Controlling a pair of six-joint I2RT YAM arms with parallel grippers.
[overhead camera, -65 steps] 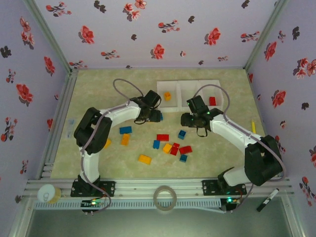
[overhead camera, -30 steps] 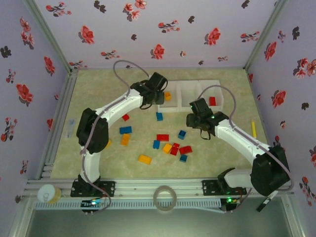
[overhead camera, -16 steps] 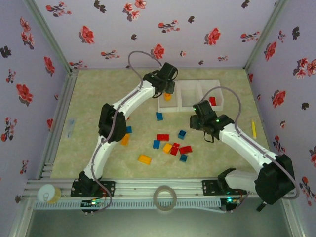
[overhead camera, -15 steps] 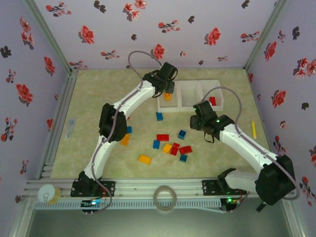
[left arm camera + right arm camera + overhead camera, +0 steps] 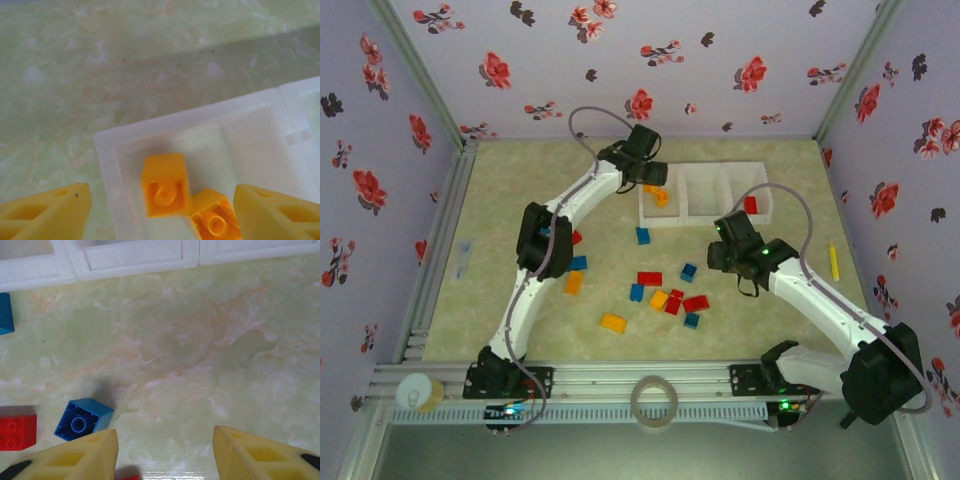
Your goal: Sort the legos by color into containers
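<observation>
Left pincer point(image 5: 161, 192) is hovering wide over the containers point(image 5: 107, 150). Right pincer point(image 5: 165, 432) is gaping near a blue lego point(image 5: 83, 419), probably light and slick; flat sides suit gripping.

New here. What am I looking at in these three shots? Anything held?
Two robot arms at the near edge of a table, each with a two-finger gripper. The wide shot is from a fixed camera above and behind them; the close-ups come from wrist cameras, yellow fingers at the bottom. On the table lie loose red, blue and orange bricks and a white three-compartment tray. The left gripper hangs open over its left compartment, where two orange bricks lie; a red brick lies in the right one. The right gripper is open over bare table beside a blue brick. Nothing is held.
</observation>
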